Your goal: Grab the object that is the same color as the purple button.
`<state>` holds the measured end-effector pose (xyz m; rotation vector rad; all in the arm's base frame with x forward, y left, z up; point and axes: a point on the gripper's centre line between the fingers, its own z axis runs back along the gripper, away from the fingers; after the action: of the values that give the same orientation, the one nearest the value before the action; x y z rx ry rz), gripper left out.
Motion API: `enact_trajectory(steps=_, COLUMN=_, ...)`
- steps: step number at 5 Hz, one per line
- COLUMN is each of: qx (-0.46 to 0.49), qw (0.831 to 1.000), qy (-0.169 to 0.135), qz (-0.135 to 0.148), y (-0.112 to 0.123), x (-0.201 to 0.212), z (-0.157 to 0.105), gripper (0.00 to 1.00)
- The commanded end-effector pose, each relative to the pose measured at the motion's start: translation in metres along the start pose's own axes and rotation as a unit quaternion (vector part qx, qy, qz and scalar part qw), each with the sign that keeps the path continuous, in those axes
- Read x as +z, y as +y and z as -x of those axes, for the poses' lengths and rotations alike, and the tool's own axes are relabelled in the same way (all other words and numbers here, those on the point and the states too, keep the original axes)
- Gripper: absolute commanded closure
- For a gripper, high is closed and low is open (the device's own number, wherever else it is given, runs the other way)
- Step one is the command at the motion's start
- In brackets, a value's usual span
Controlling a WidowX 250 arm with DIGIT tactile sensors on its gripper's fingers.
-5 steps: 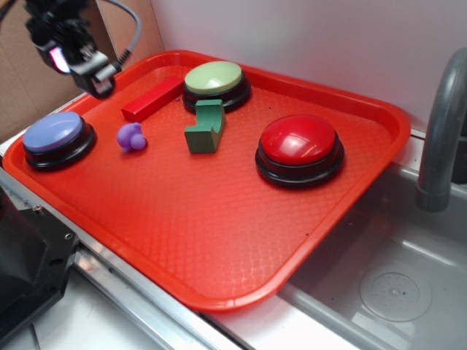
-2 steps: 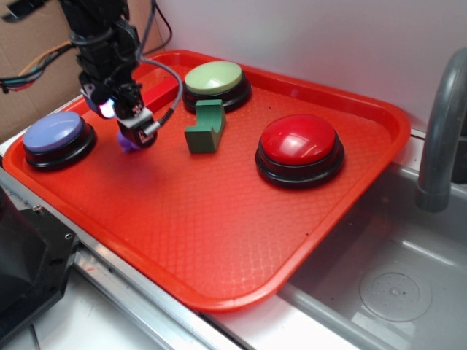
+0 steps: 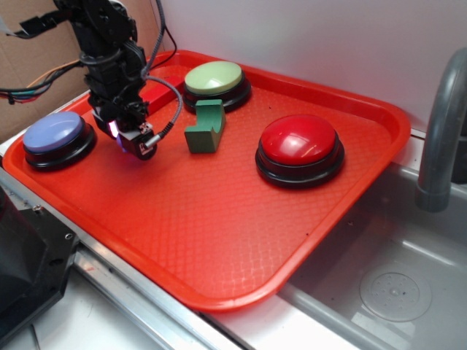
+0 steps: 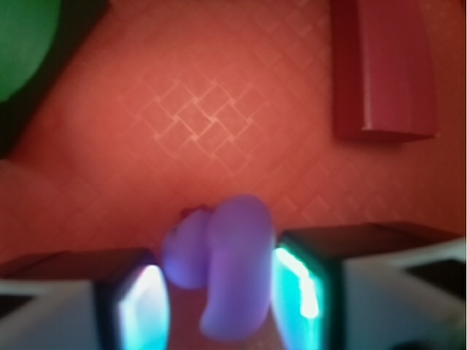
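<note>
Gripper (image 4: pixel 219 292) down on red tray (image 3: pixel 219 240), 2 lit pads either side of purple knobbly piece (image 4: pixel 222 270), narrow gap, contact unclear. Piece sits near purple button (image 3: pixel 55 133).

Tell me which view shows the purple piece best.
The wrist view: the purple piece fills the lower middle, between the hand's two lit fingers, though blurred. In the exterior view the hand hides it.
</note>
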<state>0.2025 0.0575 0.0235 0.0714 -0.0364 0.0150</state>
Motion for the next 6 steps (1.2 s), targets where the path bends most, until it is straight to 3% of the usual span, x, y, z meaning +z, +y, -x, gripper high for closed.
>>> enact_trajectory(steps=1, qx=0.009, qw=1.0, qy=-0.005, qz=-0.002, y=-0.001, x=0.01, z=-0.002, gripper=1.0)
enact_trajectory(steps=3, qx=0.023, qw=0.999, qy=-0.021, qz=0.005, y=-0.017, x=0.074, z=-0.01, gripper=1.0)
enact_trajectory(steps=5, qx=-0.028, qw=0.997, qy=-0.028, qz=0.06, y=-0.056, x=0.126, z=-0.002, gripper=1.0)
enact_trajectory(steps=6, qx=-0.072, qw=0.995, qy=-0.022, qz=0.057, y=-0.082, x=0.141, z=0.004, gripper=1.0)
